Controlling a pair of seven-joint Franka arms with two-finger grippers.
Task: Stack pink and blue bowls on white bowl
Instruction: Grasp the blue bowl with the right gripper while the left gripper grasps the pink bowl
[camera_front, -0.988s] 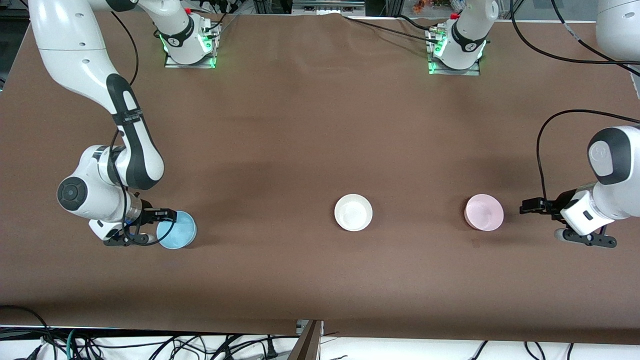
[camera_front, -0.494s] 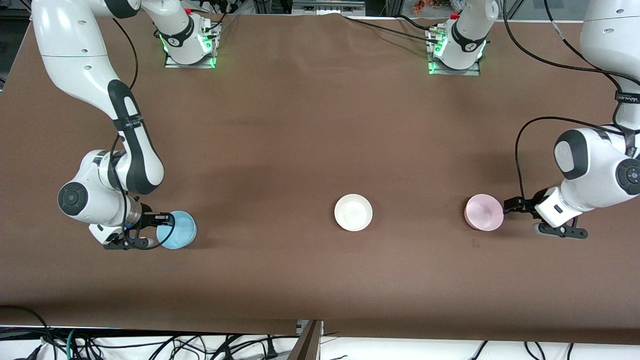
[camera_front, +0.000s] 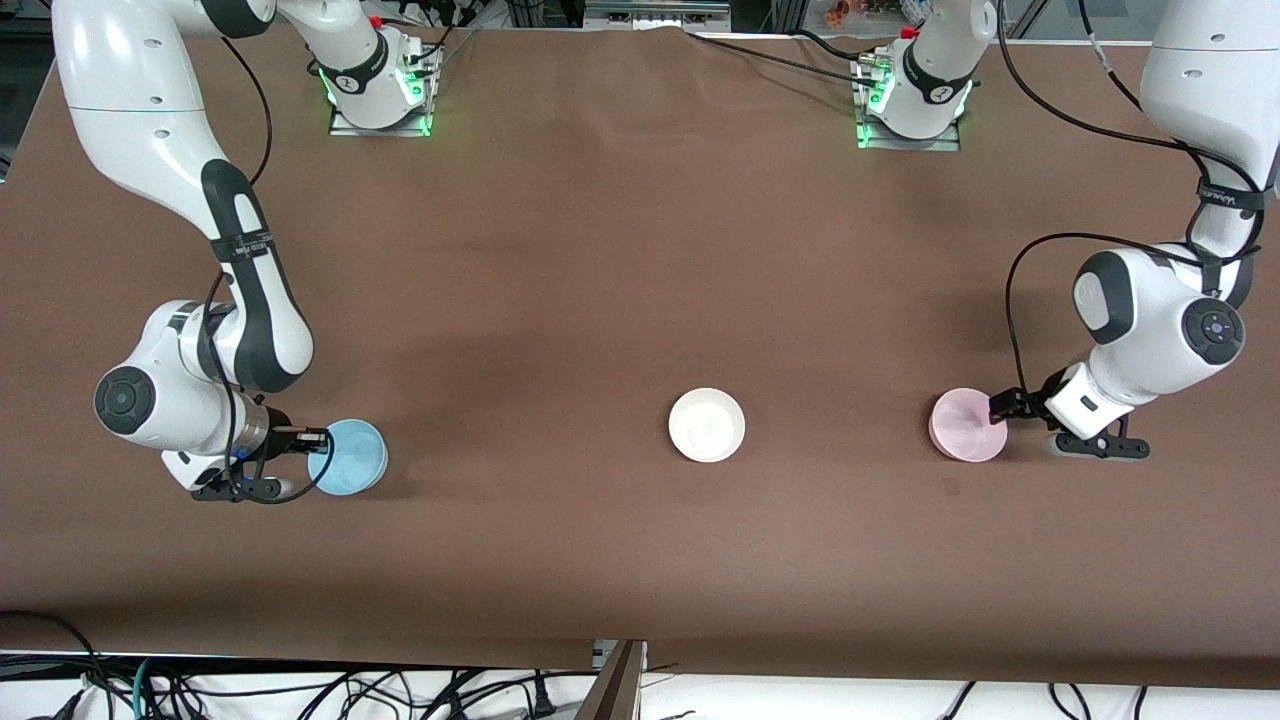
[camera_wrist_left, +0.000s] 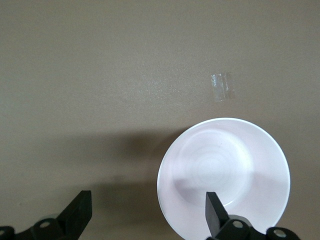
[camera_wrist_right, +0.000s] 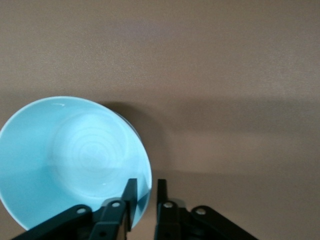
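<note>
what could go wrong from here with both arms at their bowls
1. The right end effector pinches only a thin bit of the blue bowl rim, one finger inside, one outside; the glossy bowl might tip or slip when lifted.
2. The left end effector is open with one finger over the pink bowl and the other wide of it; it could nudge the bowl.
3. Both bowls go to the white bowl between them, so the arms could crowd each other.
</note>
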